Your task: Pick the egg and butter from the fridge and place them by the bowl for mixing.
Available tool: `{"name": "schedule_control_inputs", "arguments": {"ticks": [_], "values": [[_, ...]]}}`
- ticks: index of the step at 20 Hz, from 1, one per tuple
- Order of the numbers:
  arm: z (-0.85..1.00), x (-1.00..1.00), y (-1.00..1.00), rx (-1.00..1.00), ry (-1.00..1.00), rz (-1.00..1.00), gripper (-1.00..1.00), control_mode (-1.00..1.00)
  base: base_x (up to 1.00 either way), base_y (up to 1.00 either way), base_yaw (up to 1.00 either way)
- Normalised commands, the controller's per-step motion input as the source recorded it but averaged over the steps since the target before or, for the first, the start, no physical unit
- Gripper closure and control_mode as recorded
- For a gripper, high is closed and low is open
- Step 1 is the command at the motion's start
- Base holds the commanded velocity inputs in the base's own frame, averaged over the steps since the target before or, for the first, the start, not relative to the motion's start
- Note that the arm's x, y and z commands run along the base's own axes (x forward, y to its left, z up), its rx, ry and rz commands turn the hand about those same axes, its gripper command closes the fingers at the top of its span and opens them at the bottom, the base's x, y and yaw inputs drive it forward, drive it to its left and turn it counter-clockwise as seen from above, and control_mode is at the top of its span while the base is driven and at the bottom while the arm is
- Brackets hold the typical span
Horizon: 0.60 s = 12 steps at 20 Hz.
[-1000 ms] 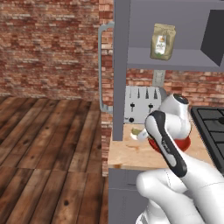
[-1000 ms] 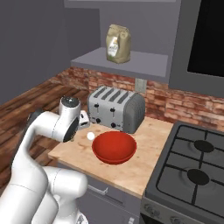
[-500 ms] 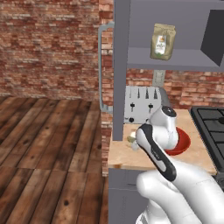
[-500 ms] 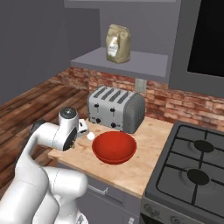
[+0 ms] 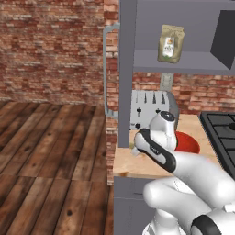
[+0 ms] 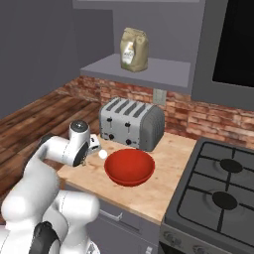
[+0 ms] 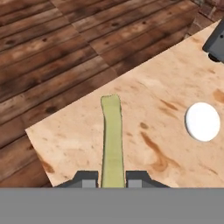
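My claw [image 7: 112, 178] is pinching the butter [image 7: 112, 140] between its two fingertips [image 7: 85, 178], and the pale stick reaches out ahead of me over the wooden counter [image 7: 148, 109], near its corner. The egg [image 7: 202, 121] lies on the counter off to one side, apart from the stick. From the right base view, my claw [image 6: 87, 155] sits just beside the egg [image 6: 102, 154], which rests near the red bowl [image 6: 129, 166]. A toaster [image 6: 131, 123] stands behind them.
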Motion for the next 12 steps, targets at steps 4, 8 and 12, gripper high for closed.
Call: {"name": "schedule_control_inputs", "arguments": {"ticks": [4,8,12], "values": [[-0.41,0.19,0.03,0.0,0.03,-0.02,1.0,-1.0,0.0,0.0,0.0],[-0.38,0.19,0.0,0.0,0.01,-0.03,1.0,-1.0,0.0,0.0,0.0],[-0.35,0.13,0.0,0.0,0.03,-0.06,1.0,-1.0,0.0,0.0,0.0]]}}
